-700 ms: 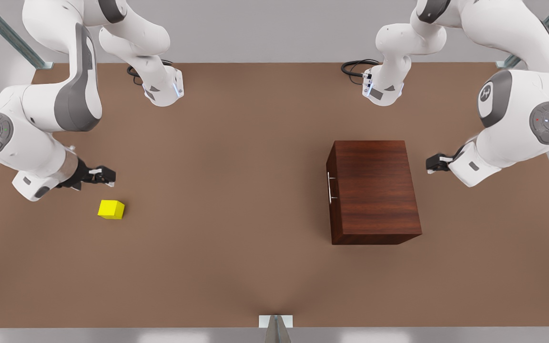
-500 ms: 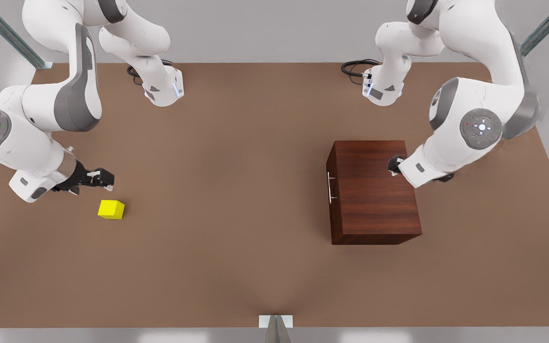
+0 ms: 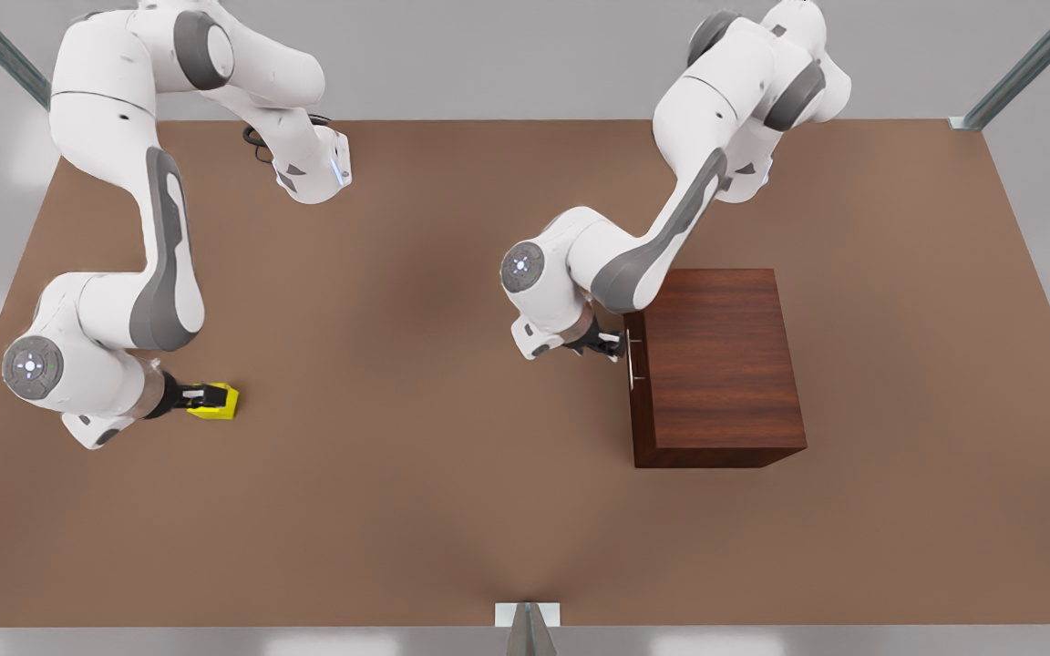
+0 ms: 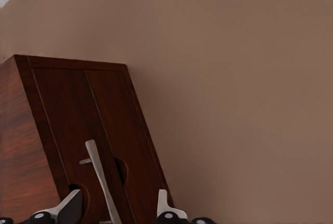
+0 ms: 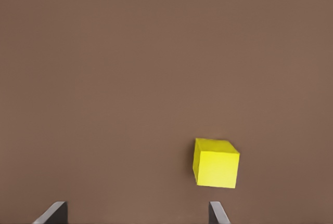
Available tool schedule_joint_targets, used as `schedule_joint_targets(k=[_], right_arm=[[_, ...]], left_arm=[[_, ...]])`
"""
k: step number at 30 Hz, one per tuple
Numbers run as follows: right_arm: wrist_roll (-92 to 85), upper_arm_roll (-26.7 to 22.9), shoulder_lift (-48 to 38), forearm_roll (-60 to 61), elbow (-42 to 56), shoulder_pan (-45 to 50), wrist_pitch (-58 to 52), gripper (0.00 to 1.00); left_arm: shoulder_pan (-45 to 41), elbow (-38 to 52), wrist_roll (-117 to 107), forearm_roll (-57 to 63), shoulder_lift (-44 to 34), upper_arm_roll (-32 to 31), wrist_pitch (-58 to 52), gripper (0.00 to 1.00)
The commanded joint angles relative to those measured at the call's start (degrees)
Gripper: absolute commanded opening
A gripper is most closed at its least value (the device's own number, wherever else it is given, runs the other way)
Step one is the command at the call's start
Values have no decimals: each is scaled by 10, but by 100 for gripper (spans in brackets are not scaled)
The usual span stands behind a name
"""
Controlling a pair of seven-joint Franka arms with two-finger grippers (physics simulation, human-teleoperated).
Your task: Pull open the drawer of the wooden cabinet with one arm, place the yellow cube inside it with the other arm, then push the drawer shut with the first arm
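- The wooden cabinet [image 3: 716, 364] is seen on the table [image 3: 452, 510], its drawer [image 4: 88, 130] closed.
- The silver handle [image 4: 100, 180] is straddled by the left gripper [image 3: 612, 345], fingers apart.
- The yellow cube [image 3: 222, 403] is not yet touched by the right gripper [image 3: 206, 398], spread wide.

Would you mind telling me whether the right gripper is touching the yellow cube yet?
Apart. In the right wrist view, the right gripper's open fingertips sit short of the yellow cube, with bare table between them.
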Motion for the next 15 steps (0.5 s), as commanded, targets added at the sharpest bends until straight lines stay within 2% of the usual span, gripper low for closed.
schedule_joint_targets(k=[1, 3, 5, 8, 15], right_arm=[[24, 0, 17, 1, -39, -9, 137, 100], [39, 2, 19, 1, -105, -24, 214, 100], [37, 4, 31, 16, -127, -40, 240, 100], [30, 21, 31, 20, -177, -75, 287, 100], [-18, 22, 31, -5, -199, -111, 297, 100]], left_arm=[[1, -1, -239, 45, 8, 3, 22, 76], [1, -17, -245, 47, 10, 21, 22, 76], [1, -18, -249, 46, 19, 28, 22, 76], [-1, -18, -268, 45, 23, 28, 21, 69], [-8, -32, -302, 44, 23, 28, 14, 69]])
